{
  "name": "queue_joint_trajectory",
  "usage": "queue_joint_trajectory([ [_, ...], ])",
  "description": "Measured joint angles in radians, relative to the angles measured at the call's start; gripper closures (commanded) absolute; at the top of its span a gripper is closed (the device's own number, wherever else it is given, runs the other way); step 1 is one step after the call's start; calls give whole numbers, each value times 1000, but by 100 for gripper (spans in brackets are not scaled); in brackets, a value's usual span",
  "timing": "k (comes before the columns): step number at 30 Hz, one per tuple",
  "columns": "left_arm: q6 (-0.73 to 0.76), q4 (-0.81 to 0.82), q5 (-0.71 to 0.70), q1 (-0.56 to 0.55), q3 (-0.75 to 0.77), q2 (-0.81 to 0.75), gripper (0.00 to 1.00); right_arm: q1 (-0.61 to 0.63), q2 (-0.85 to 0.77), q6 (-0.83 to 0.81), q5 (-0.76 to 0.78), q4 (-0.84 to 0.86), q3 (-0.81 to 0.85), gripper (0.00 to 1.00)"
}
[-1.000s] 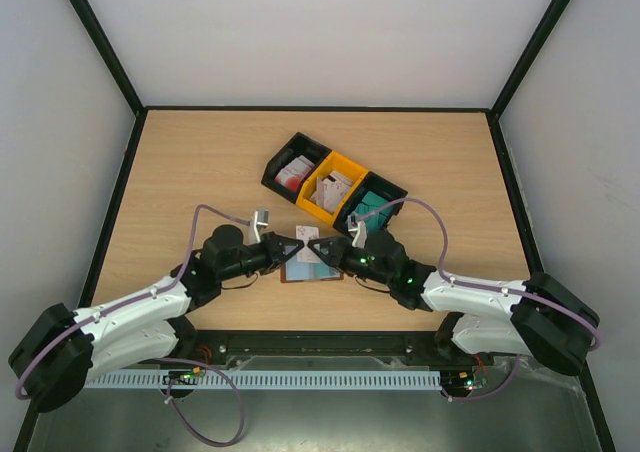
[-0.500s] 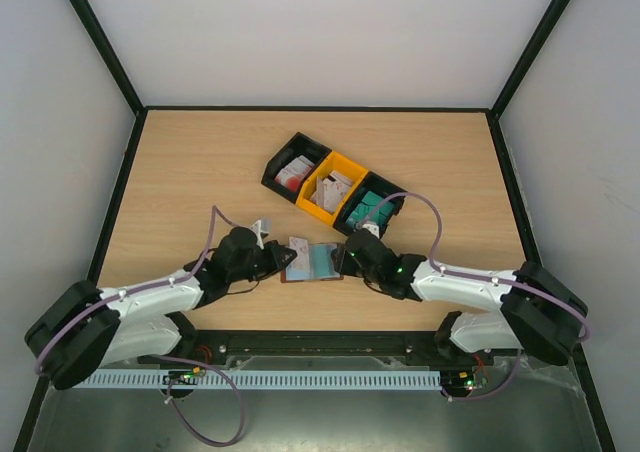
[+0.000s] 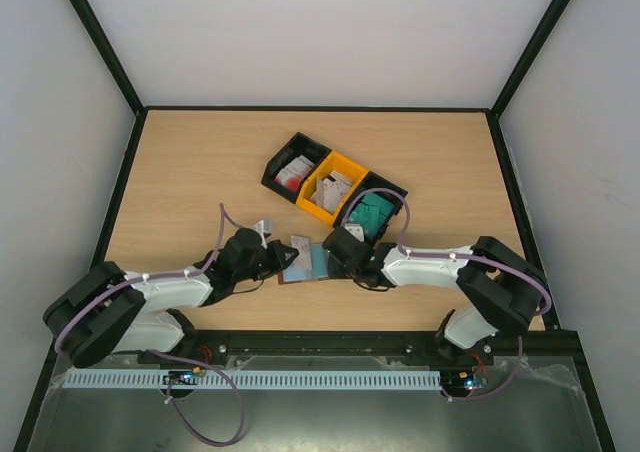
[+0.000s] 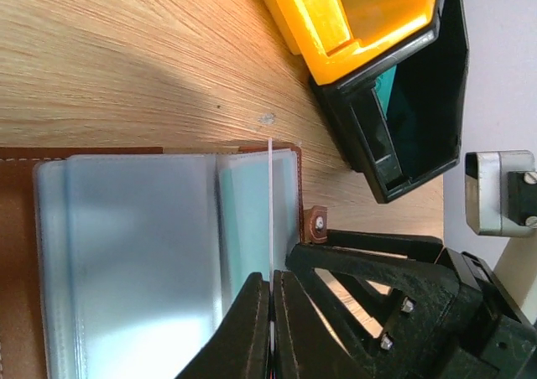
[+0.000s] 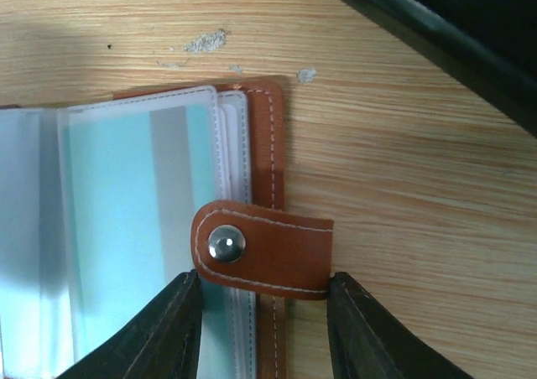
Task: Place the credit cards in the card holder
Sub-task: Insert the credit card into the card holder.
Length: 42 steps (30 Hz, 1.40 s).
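The card holder (image 3: pixel 310 263) lies open on the table between both arms, its pale pockets (image 4: pixel 134 253) facing up. My left gripper (image 4: pixel 271 277) is shut on a thin white credit card (image 4: pixel 270 203), held edge-on over the holder's right-hand pocket. My right gripper (image 5: pixel 264 316) is open at the holder's right edge, one finger on each side of the brown snap tab (image 5: pixel 268 249). From above, the left gripper (image 3: pixel 281 259) and right gripper (image 3: pixel 336 254) flank the holder. More credit cards fill the bins behind.
Three joined bins stand behind the holder: a black one (image 3: pixel 293 168) with white and red cards, a yellow one (image 3: pixel 333 188), and a black one (image 3: pixel 374 208) with teal cards. The teal-card bin (image 4: pixel 394 102) sits close above the right gripper.
Both arms have sunk lower toward the holder. The right gripper has swung to the holder's right edge and its jaws have widened. The left gripper kept the white card.
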Motion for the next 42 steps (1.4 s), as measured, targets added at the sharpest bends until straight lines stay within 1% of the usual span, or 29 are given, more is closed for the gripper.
queue_joint_trajectory([
  [6,-24,71,-19,0,-41,44,97,1,21,3,11,-15,19,70],
  [10,-37,102,-24,0,-56,83,98,1,23,7,10,-18,20,72],
  [18,-77,232,-9,0,-93,140,98,1,23,7,-9,-19,23,73],
  [24,-106,305,-6,-6,-122,143,97,1,23,7,-12,-19,23,73],
  [35,-113,346,-11,-22,-125,130,98,1,23,12,-16,-18,23,73],
  [42,-114,378,-15,-44,-124,223,97,1,23,16,-19,-8,19,74],
])
